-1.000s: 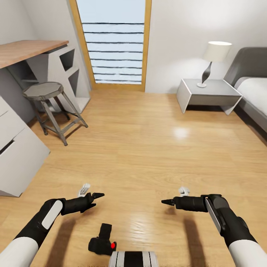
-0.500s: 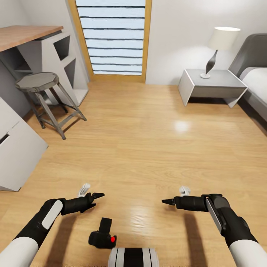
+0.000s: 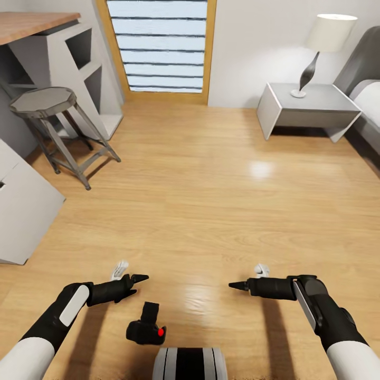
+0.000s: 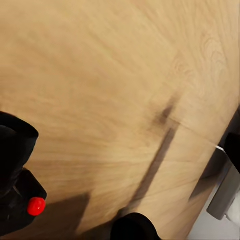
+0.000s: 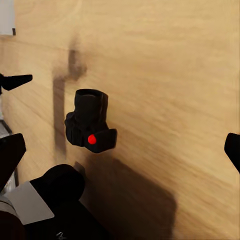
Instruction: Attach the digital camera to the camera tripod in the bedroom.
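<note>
Pale wood planks run across the bedroom floor (image 3: 211, 200) to a slatted door (image 3: 158, 47), with a metal stool (image 3: 50, 124) and white shelves (image 3: 79, 68) towards the left wall and a grey bedside table (image 3: 311, 108) carrying a lamp (image 3: 322, 47) by the bed (image 3: 369, 100) on the right.

Over the last second the whole head view has slid: the stool and bedside table sit nearer and further apart, the door's top is cut off. That reads as the robot bending its trunk forward and down, not as furniture moving. Both arms have kept the same pose in front of the trunk.

The digital camera (image 3: 146, 328) lies low between the arms, just ahead of the robot's base (image 3: 190, 364), its red dot (image 5: 92, 139) showing. It has stayed put on the floor, sliding up the head view along with it.

The left gripper (image 3: 138, 278) and right gripper (image 3: 235, 286) hold nothing; how far apart their fingers stand cannot be made out.

I see no tripod here, so the robot probably has to turn or search before any attaching.
</note>
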